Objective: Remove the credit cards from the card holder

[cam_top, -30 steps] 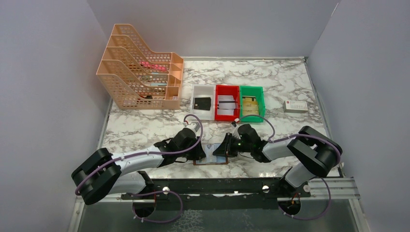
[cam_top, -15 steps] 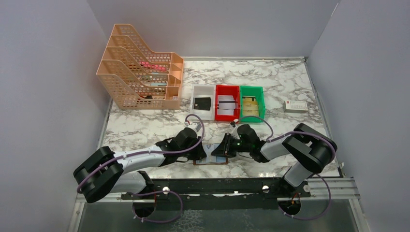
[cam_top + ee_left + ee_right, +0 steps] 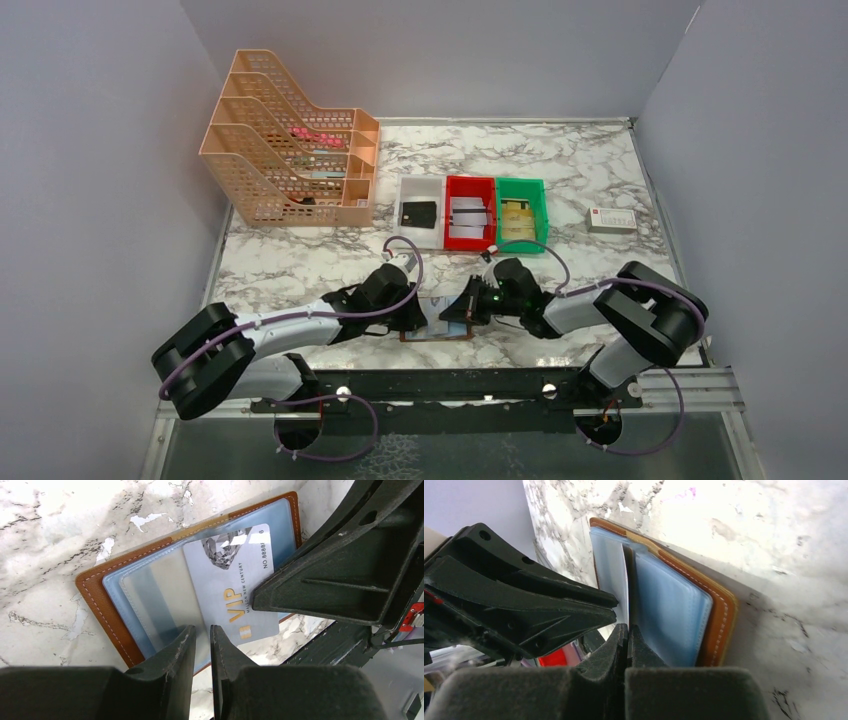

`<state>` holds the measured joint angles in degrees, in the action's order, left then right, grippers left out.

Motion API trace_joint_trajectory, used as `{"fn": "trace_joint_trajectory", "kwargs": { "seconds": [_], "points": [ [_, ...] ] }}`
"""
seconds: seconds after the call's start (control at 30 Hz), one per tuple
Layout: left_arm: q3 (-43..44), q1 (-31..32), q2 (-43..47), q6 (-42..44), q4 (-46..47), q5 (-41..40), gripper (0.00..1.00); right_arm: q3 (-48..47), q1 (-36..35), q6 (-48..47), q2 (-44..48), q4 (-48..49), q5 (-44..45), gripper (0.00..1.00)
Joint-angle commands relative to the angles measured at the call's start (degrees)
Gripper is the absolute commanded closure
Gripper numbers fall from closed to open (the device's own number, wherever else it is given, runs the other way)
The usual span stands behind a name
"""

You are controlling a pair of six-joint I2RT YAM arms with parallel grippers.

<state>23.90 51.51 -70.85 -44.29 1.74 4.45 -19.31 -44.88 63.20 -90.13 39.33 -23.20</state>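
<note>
Card holder (image 3: pixel 97 597): open flat by the near table edge.
Left gripper (image 3: pixel 202 636): resting on its sleeve.
Right gripper (image 3: pixel 626 632): clamped on silver credit card (image 3: pixel 235 592).
Risk: sleeve clings, holder drags along; thin card could slip free.
Red bin (image 3: pixel 470 180): waiting further back.

White links (image 3: pixel 290 325), black joints (image 3: pixel 205 365), purple cables (image 3: pixel 401 238); left tool (image 3: pixel 202 630), right tool (image 3: pixel 628 627) matte black.
</note>
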Motion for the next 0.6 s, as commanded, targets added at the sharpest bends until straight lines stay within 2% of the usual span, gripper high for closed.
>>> {"fn": "trace_joint_trajectory", "kwargs": {
  "seconds": [0.0,0.3,0.57],
  "points": [
    [-0.5,0.3,0.0,1.8,-6.6,-2.3,0.78,1.9,0.3,-2.1,2.3,-4.5,3.4,0.99],
    [-1.3,0.3,2.9,1.1,-7.3,-3.6,0.78,2.2,0.3,-4.3,8.1,-10.9,6.5,0.99],
    [0.6,0.3,7.1,2.2,-11.5,-5.8,0.71,1.8,0.3,-6.4,12.1,-13.5,7.2,0.99]
  ]
}}
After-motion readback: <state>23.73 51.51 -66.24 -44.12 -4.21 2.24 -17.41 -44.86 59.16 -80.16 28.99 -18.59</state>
